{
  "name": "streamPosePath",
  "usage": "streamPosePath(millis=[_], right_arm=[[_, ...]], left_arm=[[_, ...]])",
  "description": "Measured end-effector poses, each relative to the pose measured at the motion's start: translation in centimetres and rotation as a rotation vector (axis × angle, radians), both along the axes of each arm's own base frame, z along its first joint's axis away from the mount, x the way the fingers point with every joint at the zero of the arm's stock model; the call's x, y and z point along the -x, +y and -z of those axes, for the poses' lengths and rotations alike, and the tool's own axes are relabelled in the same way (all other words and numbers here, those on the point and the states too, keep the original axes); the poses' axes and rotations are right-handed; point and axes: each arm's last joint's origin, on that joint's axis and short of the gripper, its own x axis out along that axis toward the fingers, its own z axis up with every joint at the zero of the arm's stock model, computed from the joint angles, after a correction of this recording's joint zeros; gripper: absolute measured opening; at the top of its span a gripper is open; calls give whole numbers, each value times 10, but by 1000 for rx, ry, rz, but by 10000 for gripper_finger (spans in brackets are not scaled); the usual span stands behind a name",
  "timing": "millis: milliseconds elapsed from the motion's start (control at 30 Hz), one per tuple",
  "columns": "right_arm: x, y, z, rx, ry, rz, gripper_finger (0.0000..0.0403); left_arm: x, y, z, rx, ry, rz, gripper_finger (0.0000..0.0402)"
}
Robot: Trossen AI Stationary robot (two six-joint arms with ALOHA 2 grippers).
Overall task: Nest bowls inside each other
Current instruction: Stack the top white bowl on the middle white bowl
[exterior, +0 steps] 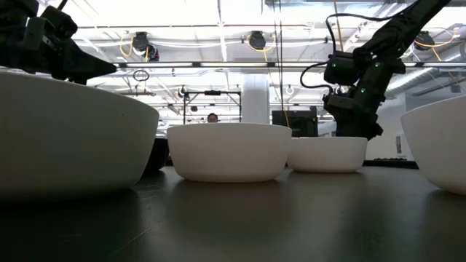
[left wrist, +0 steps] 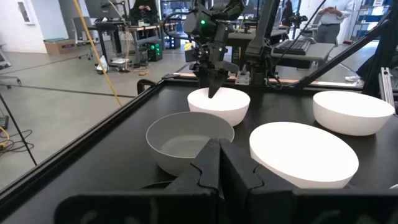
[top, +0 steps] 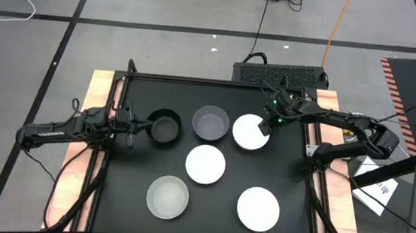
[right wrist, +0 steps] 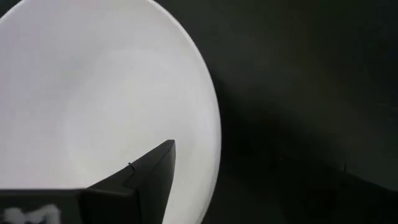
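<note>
Six bowls rest on their bases on the black table: black bowl [top: 165, 125], grey bowl [top: 211, 123], translucent bowl [top: 167, 197], and white bowls at far right [top: 249, 133], centre [top: 205, 164] and near right [top: 258, 208]. My right gripper [top: 270, 123] is open and points down over the far-right white bowl's right rim [right wrist: 214, 124], one finger [right wrist: 152, 168] inside the bowl and the other outside; no touch shows. My left gripper [top: 141, 126] is shut, held level just left of the black bowl, facing the grey bowl [left wrist: 186, 137].
A raised frame [top: 196, 82] edges the table. Bare black surface lies along the far edge and at the near left corner. In the low view the translucent bowl [exterior: 65, 138] and a white bowl [exterior: 440, 145] fill the foreground. A person [exterior: 212, 117] stands far behind.
</note>
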Motion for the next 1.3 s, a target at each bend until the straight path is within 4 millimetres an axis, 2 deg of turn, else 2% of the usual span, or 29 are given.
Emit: streamPosePath(millis=[167, 600, 1067, 1300], right_arm=[[-2, -1, -1, 21, -21, -7, 190], [-4, -4, -3, 68, -44, -51, 12], [-8, -6, -7, 131, -89, -103, 2], [-14, -4, -32, 223, -310, -220, 1]], left_arm=[[0, -1, 0, 4, 1, 24, 8], [0, -1, 1, -9, 10, 25, 8], [0, -1, 1, -5, 9, 18, 8], [0, 0, 1, 16, 6, 16, 8]])
